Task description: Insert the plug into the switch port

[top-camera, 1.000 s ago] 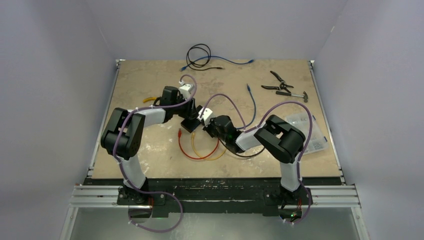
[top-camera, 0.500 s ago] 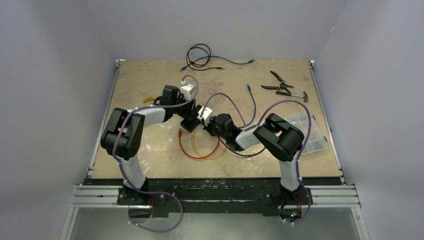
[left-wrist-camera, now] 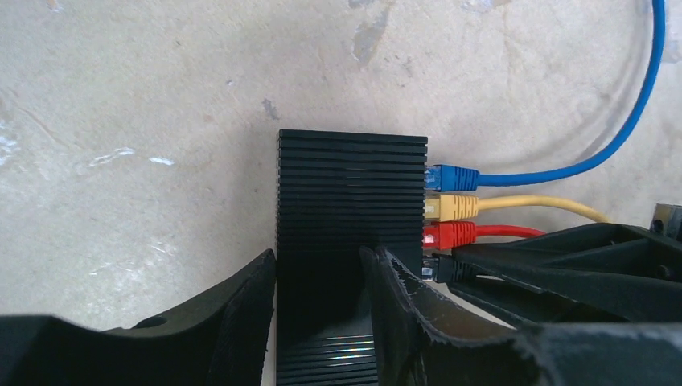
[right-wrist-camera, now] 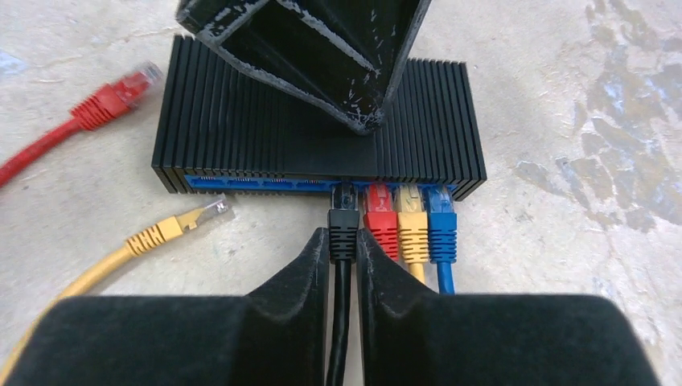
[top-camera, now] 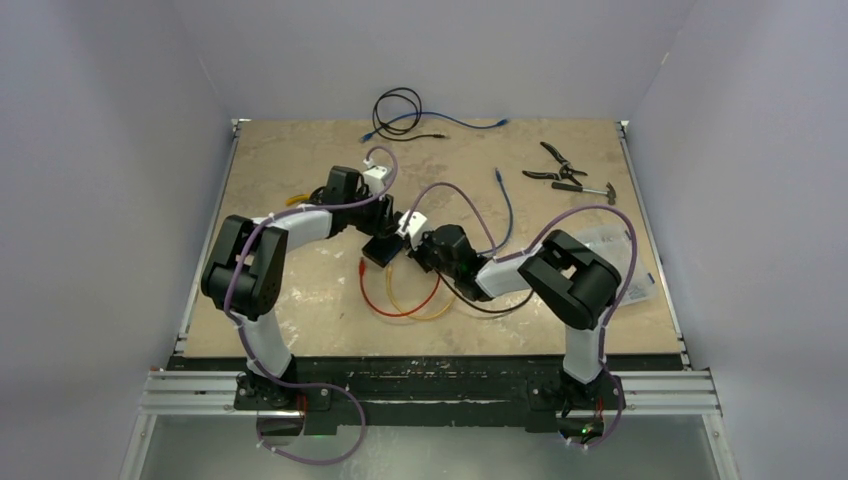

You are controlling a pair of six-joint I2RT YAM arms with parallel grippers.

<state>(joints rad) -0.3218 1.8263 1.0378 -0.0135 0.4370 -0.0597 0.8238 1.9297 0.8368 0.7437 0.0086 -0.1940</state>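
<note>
Near the middle of the table (top-camera: 300, 160), a little toward its left edge, the switch (right-wrist-camera: 217, 121) lies flat with its port row facing the right gripper. The black plug (right-wrist-camera: 343, 217) sits in the port just left of the red plug (right-wrist-camera: 383, 221), yellow plug (right-wrist-camera: 412, 225) and blue plug (right-wrist-camera: 441, 225), its nose inside the opening. I judge the insertion step to be at its end. The right gripper (right-wrist-camera: 343, 241) has its fingers close on both sides of the black boot. I cannot tell whether they pinch it or only flank it. The left gripper (left-wrist-camera: 320, 257) has its fingers spread, one beside the switch's back edge and one over the ribbed top, which I read as bracing. Two loose cable ends, red and yellow, lie beside the switch toward the near edge. Next, you need to confirm that the plug is fully home. Then let the right fingers part and draw them straight back along the cable. A sideways pull could drag the plug out.
</note>
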